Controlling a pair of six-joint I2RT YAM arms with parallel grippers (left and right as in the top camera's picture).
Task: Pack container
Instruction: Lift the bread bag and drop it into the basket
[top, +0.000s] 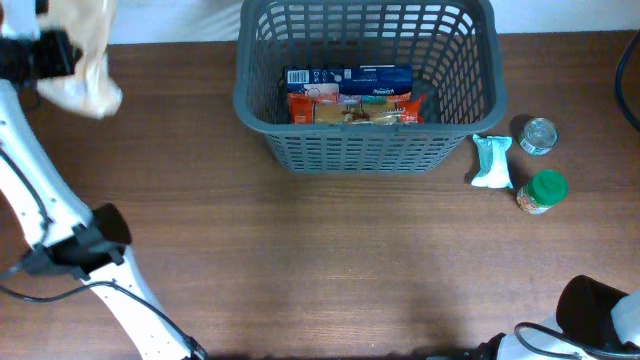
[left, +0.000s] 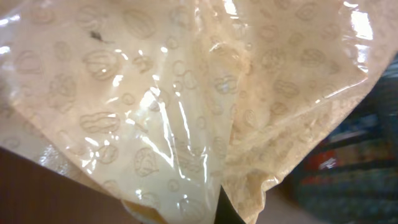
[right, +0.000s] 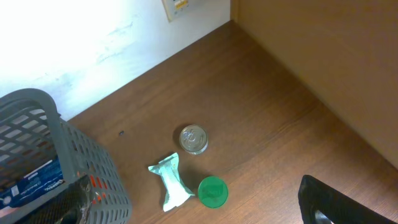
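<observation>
Soft, slippery bag (left: 155, 112) hangs clenched in left fingers (top: 62, 55) above counter's (top: 300, 260) far-left corner; right fingers (right: 329, 205): cannot tell; container (top: 365, 150) looks rigid.

Glossy plastic bag (left: 186, 106), wood table (top: 330, 260)

I counted one basket (top: 360, 150), one blue-and-red box (top: 350, 92) as far as I could tell, one tin can (top: 538, 136), one pale green pouch (top: 492, 162), one green-lidded jar (top: 543, 192) and one clear printed bag (left: 186, 93). One robot arm (top: 25, 170) stood by while the other moved the bag.
</observation>
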